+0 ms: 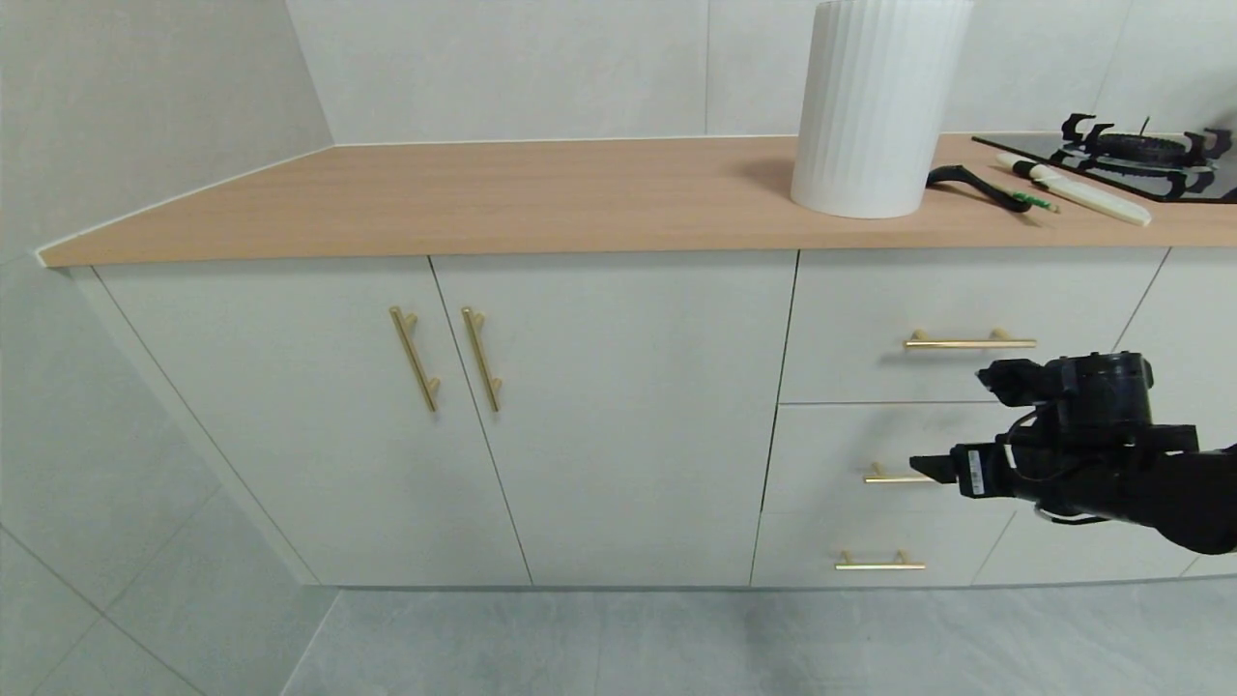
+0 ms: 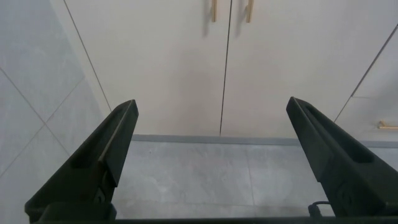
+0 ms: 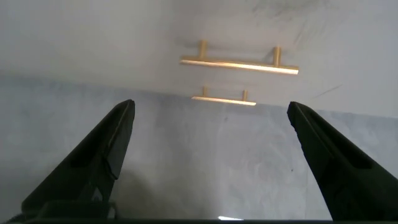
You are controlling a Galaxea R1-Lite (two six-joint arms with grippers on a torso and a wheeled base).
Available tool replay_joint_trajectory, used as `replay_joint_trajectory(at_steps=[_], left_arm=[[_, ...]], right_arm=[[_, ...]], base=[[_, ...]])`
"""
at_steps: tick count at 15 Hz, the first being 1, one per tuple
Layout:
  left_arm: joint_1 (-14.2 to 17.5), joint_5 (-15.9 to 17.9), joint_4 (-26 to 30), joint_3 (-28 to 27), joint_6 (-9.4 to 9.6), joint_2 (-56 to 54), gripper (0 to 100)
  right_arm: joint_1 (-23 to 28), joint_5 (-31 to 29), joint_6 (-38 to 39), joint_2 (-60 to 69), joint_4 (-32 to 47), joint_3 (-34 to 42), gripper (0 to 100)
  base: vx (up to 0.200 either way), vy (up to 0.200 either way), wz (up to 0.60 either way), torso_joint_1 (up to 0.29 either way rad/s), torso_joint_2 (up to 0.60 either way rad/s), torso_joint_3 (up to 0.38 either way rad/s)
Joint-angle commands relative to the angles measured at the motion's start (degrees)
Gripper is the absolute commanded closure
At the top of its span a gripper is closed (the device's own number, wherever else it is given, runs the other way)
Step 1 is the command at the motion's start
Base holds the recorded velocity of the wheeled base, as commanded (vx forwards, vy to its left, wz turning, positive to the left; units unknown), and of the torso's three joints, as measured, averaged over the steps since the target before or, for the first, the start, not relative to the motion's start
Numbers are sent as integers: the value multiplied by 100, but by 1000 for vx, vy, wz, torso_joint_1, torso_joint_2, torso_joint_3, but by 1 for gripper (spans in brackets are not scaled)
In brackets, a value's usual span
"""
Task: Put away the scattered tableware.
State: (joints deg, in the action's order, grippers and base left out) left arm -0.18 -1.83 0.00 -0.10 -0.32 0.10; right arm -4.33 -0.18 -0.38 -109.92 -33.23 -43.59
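Facing drawers (image 1: 831, 440) | right gripper (image 1: 952, 420) spread, nearer | middle drawer handle (image 1: 887, 478) horizontal, just beside at 9 o'clock | left gripper (image 2: 211, 104) spread

Left tool (image 2: 211, 104) spread wide, pale cabinet doors (image 2: 168, 68) ahead, gold handles (image 2: 214, 10) flanking their seam; grey tiled floor (image 2: 205, 177) beneath

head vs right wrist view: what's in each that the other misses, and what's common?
Head: counter, white canister, utensils, stove, double doors.
Right wrist: a straight-on look along both fingers, with the wide gap between them.
Both: right pincer, open, and drawer handles ahead of it.
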Motion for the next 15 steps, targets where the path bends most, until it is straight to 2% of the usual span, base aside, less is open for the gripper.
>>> replay_joint_trajectory(at_steps=[1, 6, 15], left_arm=[[1, -2, 0, 1, -3, 8, 0], [1, -2, 0, 1, -3, 8, 0], [1, -2, 0, 1, -3, 8, 0]], right_arm=[[108, -201, -6, -899, -606, -26, 0], [398, -500, 3, -1356, -878, -352, 0], [389, -992, -76, -2226, -1854, -659, 0]], base=[[0, 0, 0, 0, 0, 0], [0, 0, 0, 0, 0, 0], [0, 0, 0, 0, 0, 0]])
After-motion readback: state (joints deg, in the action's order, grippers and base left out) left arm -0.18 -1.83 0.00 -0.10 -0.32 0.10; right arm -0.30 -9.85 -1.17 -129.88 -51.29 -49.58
